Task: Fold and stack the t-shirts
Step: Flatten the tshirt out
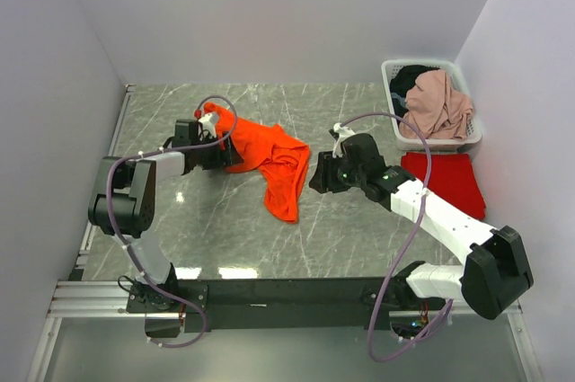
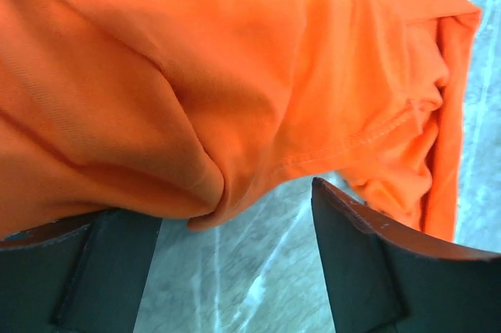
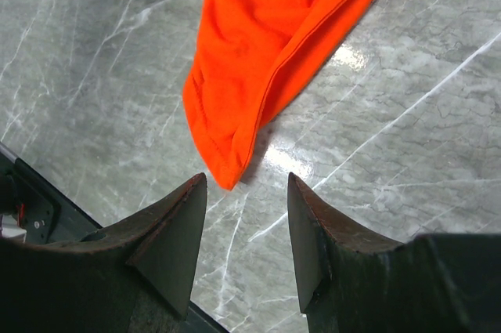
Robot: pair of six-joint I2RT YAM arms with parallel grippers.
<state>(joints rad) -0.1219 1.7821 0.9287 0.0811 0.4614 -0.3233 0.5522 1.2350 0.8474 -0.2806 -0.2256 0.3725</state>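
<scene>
The bright orange t-shirt (image 1: 274, 159) lies crumpled in the middle of the marble table. It fills the left wrist view (image 2: 235, 74) and its lower end shows in the right wrist view (image 3: 266, 43). The deeper red t-shirt (image 1: 445, 181) lies folded flat at the right. My left gripper (image 1: 235, 154) is open at the orange shirt's left edge, with cloth bulging just over the gap between its fingers (image 2: 360, 255). My right gripper (image 1: 316, 179) is open and empty, just right of the orange shirt, fingers (image 3: 176, 231) above bare table.
A white laundry basket (image 1: 393, 71) holding pink and dark clothes stands at the back right, behind the red shirt. Grey walls close in the left, back and right. A black rail (image 1: 287, 292) runs along the near edge.
</scene>
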